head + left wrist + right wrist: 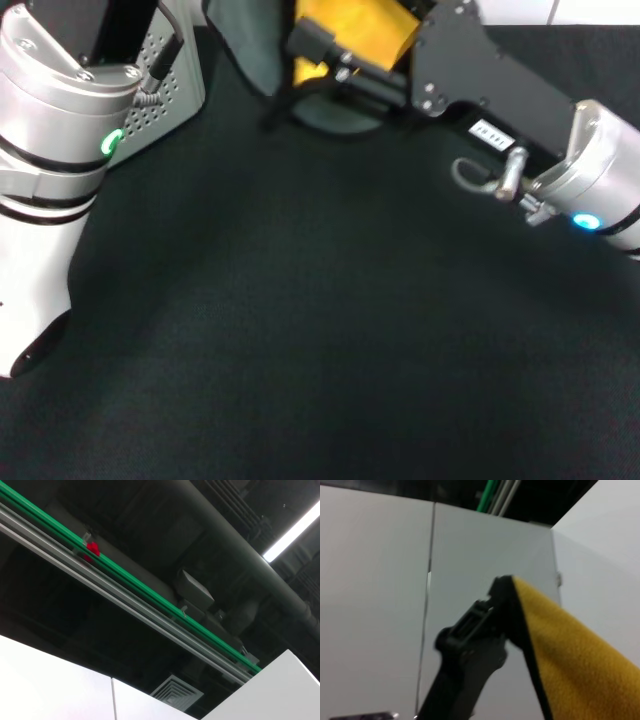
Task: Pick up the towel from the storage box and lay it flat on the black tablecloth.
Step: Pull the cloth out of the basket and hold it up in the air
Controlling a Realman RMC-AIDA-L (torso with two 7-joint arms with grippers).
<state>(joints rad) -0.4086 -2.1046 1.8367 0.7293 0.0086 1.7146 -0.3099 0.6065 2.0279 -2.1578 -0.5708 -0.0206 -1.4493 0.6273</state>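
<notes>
At top centre of the head view, the right gripper (pixel 312 45) grips the towel (pixel 375 30), which hangs above the black tablecloth (pixel 320 330).

Right hand (pixel 318 52) clamped on towel (pixel 355 35), yellow face showing, grey-green folds hanging at the far edge above black tablecloth (pixel 320 320). Perforated storage box (pixel 165 95) far left, behind left arm (pixel 55 150). Left hand out of sight.
</notes>
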